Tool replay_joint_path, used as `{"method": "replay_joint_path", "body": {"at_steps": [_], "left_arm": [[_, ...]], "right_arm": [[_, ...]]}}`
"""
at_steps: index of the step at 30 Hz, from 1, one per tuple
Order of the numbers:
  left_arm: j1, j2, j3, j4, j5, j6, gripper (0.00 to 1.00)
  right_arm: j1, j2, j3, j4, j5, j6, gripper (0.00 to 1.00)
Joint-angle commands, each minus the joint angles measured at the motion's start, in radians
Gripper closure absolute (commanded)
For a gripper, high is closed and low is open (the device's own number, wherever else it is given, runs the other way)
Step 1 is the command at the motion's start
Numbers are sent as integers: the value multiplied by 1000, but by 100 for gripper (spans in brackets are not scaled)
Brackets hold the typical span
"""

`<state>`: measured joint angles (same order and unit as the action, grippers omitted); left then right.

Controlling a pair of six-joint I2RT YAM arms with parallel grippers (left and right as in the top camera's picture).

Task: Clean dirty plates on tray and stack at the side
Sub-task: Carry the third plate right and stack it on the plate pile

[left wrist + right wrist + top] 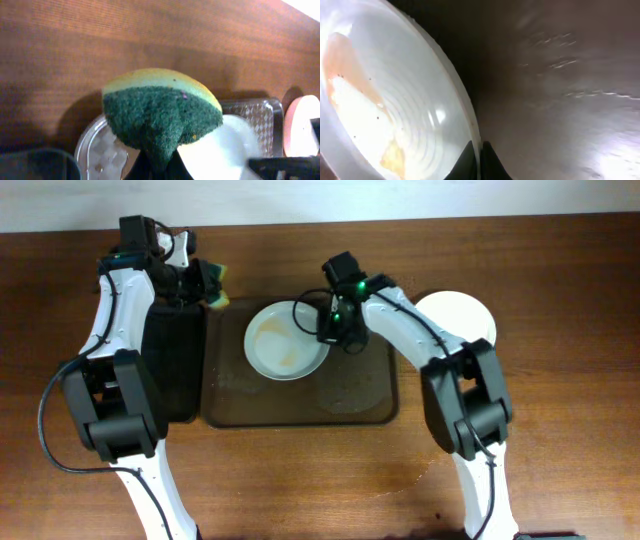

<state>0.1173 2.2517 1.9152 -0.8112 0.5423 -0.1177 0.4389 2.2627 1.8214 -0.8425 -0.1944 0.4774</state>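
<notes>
Foam sponge, yellow with a green scouring face [162,115], sits pinched in my left gripper [156,167]. The fingers are closed hard enough to crease it, and it hangs near the far-left corner of the dark rectangular metal tray [240,395]. In the far half of the tray lies the round white plate smeared with orange residue [285,345]. My right gripper [326,322] is closed on the plate's right rim, fingers nipped together over the edge. Well to the right, on the wooden surface [560,430], waits a clean white plate [462,315].

To scrub well, I judge I should hold the right grip firm so the plate cannot slide. Then I would bring the green face down flat on the stain and work from the centre outward, away from my own fingers.

The overhead view alone shows both arms and the gap between sponge and plate. The left wrist view shows the crease in the sponge, which the overhead view does not. Only the right wrist view shows the rim caught between my fingertips and the dark specks in the orange smear.
</notes>
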Motion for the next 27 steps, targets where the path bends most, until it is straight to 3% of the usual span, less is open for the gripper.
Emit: {"method": "replay_joint_path", "body": {"at_steps": [1,6,12,15,20,25,27], "left_arm": [[-4,-6,16,-17,-53,-1,99],[-4,-6,16,-18,-77,-1,99],[-6,-6,16,-18,-80,-1,99],[-6,-6,16,-21,-96,-1,99],[-6,-5,16,-32,-106,-1,99],[-6,-5,16,-33,-107,-1,99],[-6,-5,16,-36,-119,-1,99]], "right_arm": [[20,-161,11,-69,280,-82,95],[129,-289,11,-182,756,-81,96],[359,-293,10,-243,1290,-77,95],[439,-293,10,-243,1462,-77,96],[498,-293,10,-243,1596,-77,96],[493,-293,10,-263,1572,10,96],[471,-293,10,-269,1475,14,96]]}}
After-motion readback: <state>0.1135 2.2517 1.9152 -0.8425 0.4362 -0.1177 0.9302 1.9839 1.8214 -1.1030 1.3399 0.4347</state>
